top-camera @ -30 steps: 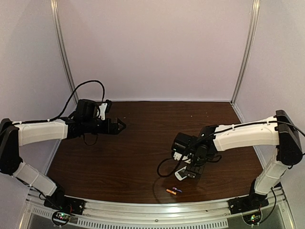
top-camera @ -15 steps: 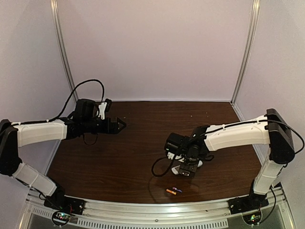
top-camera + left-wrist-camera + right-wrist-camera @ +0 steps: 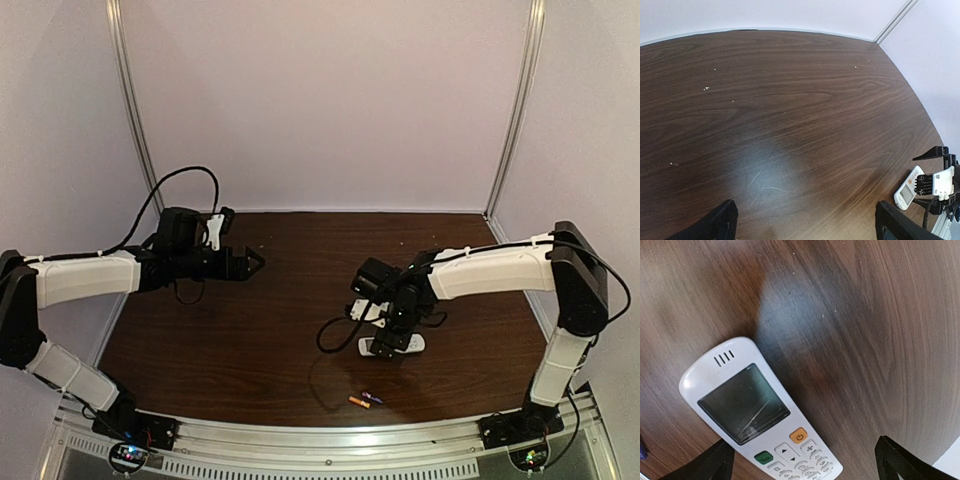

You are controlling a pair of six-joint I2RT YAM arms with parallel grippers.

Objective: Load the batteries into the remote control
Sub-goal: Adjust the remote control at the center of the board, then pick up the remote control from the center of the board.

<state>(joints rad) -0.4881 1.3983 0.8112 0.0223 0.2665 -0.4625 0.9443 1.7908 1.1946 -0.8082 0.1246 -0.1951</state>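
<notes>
The white remote control [image 3: 740, 390] lies face up on the dark wood table, grey screen and buttons showing. My right gripper [image 3: 805, 465] hovers just above it, open, with the remote's button end between its fingers [image 3: 715, 465] and nothing gripped. From above, the remote [image 3: 410, 344] pokes out from under the right gripper [image 3: 392, 332]. The two batteries, orange [image 3: 357, 401] and purple [image 3: 372, 399], lie side by side near the front edge, in front of the remote. My left gripper [image 3: 250, 263] hangs open over the back left, holding nothing. The left wrist view shows the remote [image 3: 907, 187] far off.
The table's back edge meets pale walls with metal corner posts [image 3: 515, 110]. A black cable [image 3: 335, 335] loops down from the right wrist beside the remote. A white edge [image 3: 951, 466] shows in the bottom right corner of the right wrist view.
The right arm has swung back from the near edge toward the table's middle. The remote now shows further back and more fully under the gripper. The left arm has not moved.
</notes>
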